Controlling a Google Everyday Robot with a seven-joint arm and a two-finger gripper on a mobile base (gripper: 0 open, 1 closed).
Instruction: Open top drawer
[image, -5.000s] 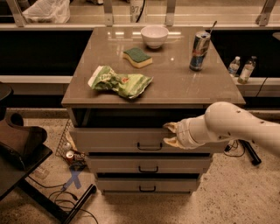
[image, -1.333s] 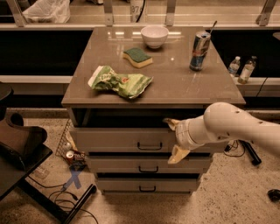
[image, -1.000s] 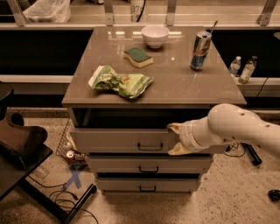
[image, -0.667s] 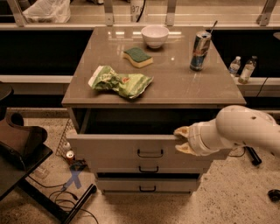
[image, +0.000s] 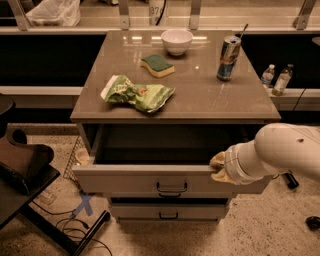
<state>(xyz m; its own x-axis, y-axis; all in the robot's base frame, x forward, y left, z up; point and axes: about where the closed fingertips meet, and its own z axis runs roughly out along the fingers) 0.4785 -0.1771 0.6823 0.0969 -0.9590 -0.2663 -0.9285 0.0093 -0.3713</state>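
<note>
the top drawer (image: 131, 180) stands open, slid well out from under the worktop (image: 200, 102), its dark inside showing behind the wide front. a small black handle (image: 172, 189) sits at the middle of that front. the end effector (image: 218, 168) is at the right part of the front's top edge, pinching it: one tan finger (image: 216, 159) lies over the rim and the other presses on the outer face just below. the white arm (image: 280, 152) reaches in from the right. below, a narrower drawer (image: 150, 211) is closed. on the worktop lie a crumpled green bag (image: 137, 93) near the front left, a green and yellow sponge (image: 157, 64) behind it, a white bowl (image: 176, 41) at the back and a drink can (image: 228, 58) to the right.
</note>
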